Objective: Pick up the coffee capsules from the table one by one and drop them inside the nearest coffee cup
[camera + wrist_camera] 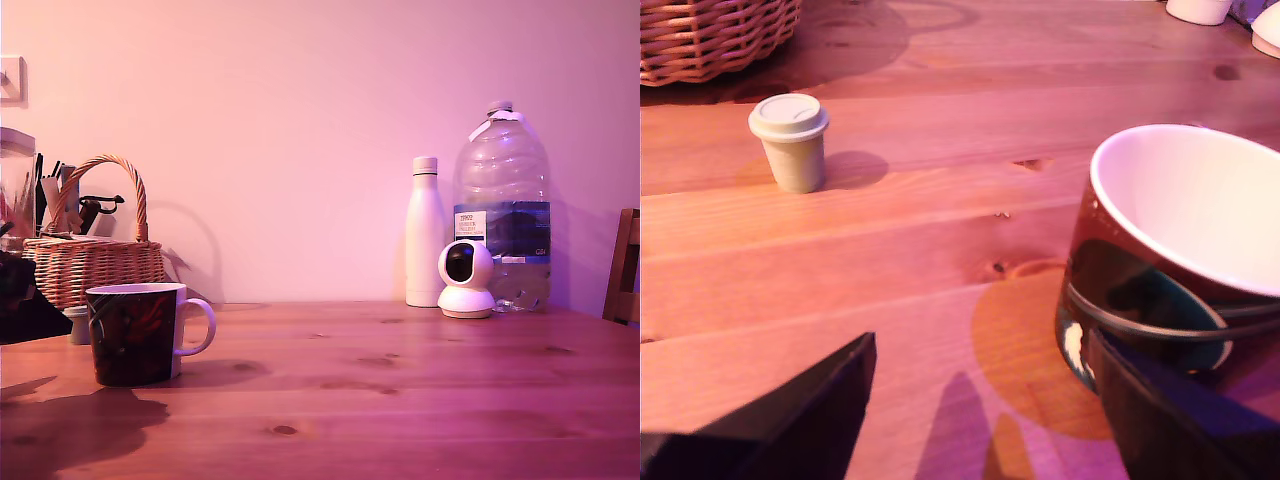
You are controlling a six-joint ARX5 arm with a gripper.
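One pale grey coffee capsule (pixel 790 142) stands upright on the wooden table (pixel 900 250), wide rim up, near the wicker basket. In the exterior view the capsule (pixel 77 323) peeks out just left of the coffee cup (pixel 138 334), a dark mug with a red and green pattern, a white inside and a handle on that view's right. The wrist view shows the cup (pixel 1185 250) with nothing visible inside it. My gripper (pixel 980 420) is open, its two dark fingers spread above bare wood. It is apart from the capsule, and one finger (pixel 1170 420) is close to the cup.
A wicker basket (pixel 90 255) holding utensils stands behind the cup at the exterior view's left. A dark part of my arm (pixel 20 300) shows at that edge. A white bottle (pixel 425 235), a big water jug (pixel 503 210) and a small white camera (pixel 466 280) stand at the back right. A chair (pixel 625 265) is at the right edge.
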